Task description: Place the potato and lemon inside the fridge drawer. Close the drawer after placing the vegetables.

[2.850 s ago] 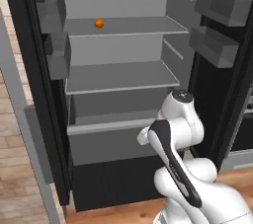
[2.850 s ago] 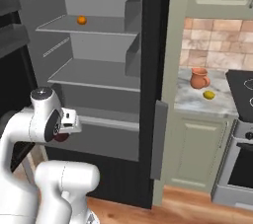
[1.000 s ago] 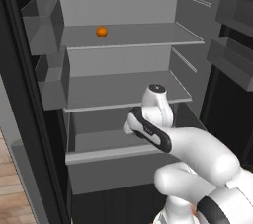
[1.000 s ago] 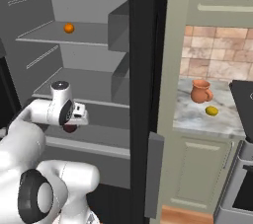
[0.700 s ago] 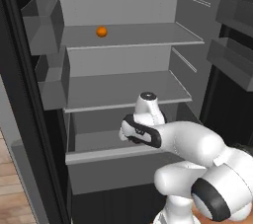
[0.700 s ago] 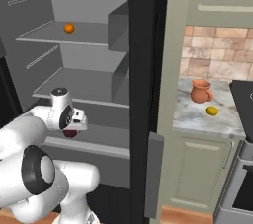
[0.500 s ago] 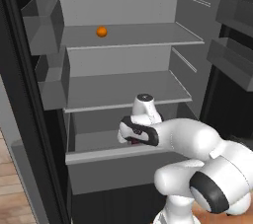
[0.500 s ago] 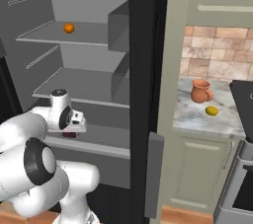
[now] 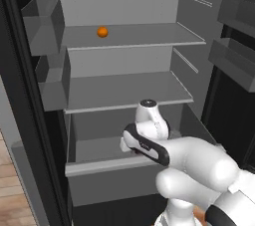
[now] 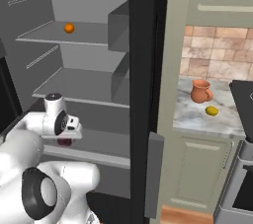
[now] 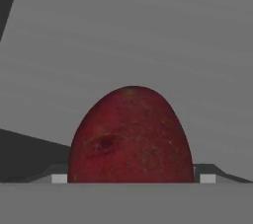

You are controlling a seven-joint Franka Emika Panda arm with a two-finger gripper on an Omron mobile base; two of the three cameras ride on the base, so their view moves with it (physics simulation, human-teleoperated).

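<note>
Orange ball (image 9: 102, 32) on shelf (image 9: 134, 36) above drawer (image 9: 94, 168)

Potato (image 11: 131, 136) close up — grey fridge drawer (image 11: 148, 35) surface behind.

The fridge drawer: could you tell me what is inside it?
Inside the fridge drawer the claw holds the potato above the bare grey floor; the arm hides part.
</note>
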